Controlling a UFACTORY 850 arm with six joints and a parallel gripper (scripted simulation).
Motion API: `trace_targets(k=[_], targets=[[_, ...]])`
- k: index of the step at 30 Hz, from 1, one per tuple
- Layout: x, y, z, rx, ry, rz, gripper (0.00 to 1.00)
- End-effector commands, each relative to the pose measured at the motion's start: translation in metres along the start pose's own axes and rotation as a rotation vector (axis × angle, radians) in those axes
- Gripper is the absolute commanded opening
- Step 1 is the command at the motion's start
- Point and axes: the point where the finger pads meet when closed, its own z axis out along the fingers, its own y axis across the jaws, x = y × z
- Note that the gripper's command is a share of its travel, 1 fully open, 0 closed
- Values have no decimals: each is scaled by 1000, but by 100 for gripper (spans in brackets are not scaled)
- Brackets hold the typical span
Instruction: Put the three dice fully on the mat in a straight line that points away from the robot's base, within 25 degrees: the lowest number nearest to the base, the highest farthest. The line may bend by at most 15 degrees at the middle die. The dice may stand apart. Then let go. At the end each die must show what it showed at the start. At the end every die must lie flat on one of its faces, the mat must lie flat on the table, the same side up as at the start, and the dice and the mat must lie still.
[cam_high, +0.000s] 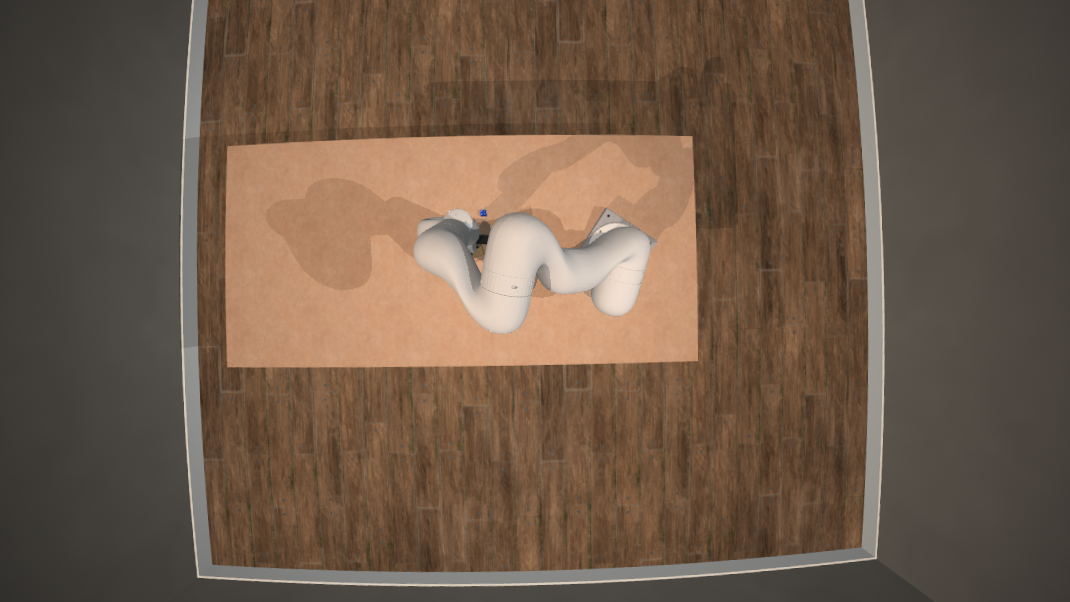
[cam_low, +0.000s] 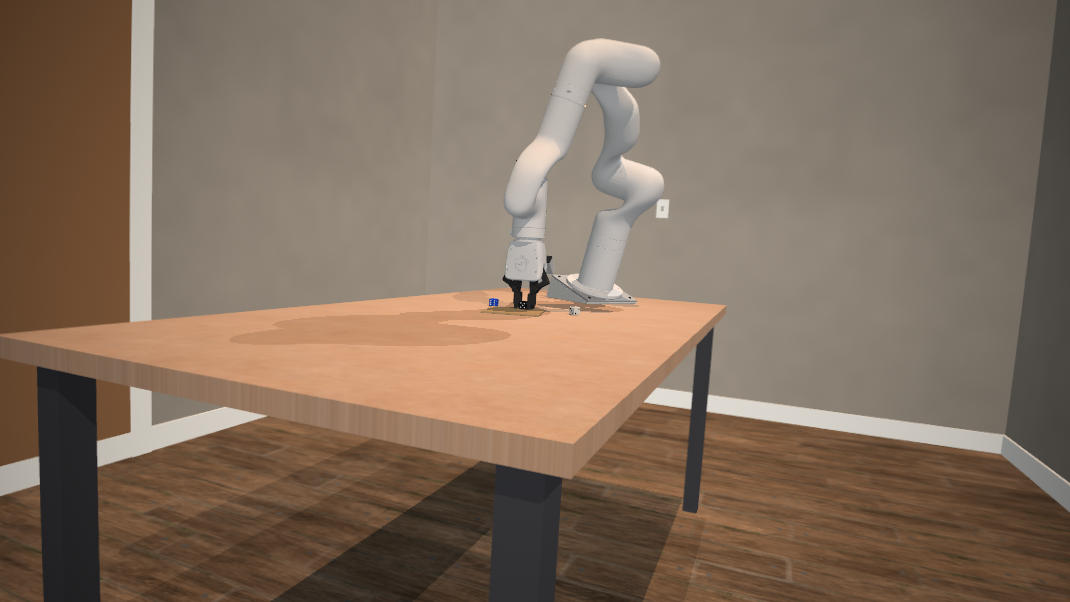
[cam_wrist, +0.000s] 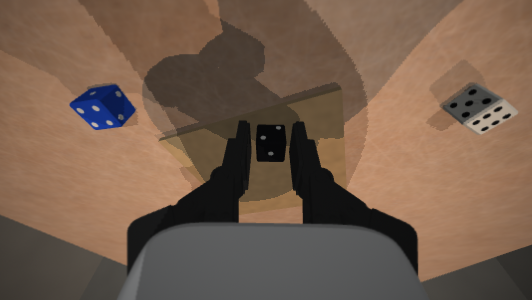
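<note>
The black die (cam_low: 523, 304) (cam_wrist: 271, 143) stands between the fingers, over the mat (cam_low: 492, 311) (cam_wrist: 336, 155); it appears to rest on it. My gripper (cam_wrist: 270, 136) is partly open, pointing down, with a narrow gap on each side of the black die. The blue die (cam_high: 483, 213) (cam_low: 493, 302) (cam_wrist: 102, 107) lies on the table off the mat, at the left in the wrist view; a lit face shows four pips. The white die (cam_low: 573, 310) (cam_wrist: 472, 107) lies off the mat at the right there, showing a five face and a six face. The arm hides the black and white dice from above.
The robot's base (cam_high: 604, 224) (cam_low: 591, 288) stands on the table (cam_high: 336, 329) (cam_low: 419, 374), to the right of the dice in the top view. The blue and white dice flank the gripper. The arm's shadow covers part of the mat and table.
</note>
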Motion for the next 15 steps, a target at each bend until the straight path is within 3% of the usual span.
trace_targets(k=[1,15], targets=[[-1,0,-1,0,-2,0,36],[-1,0,-3,0,-2,0,36]])
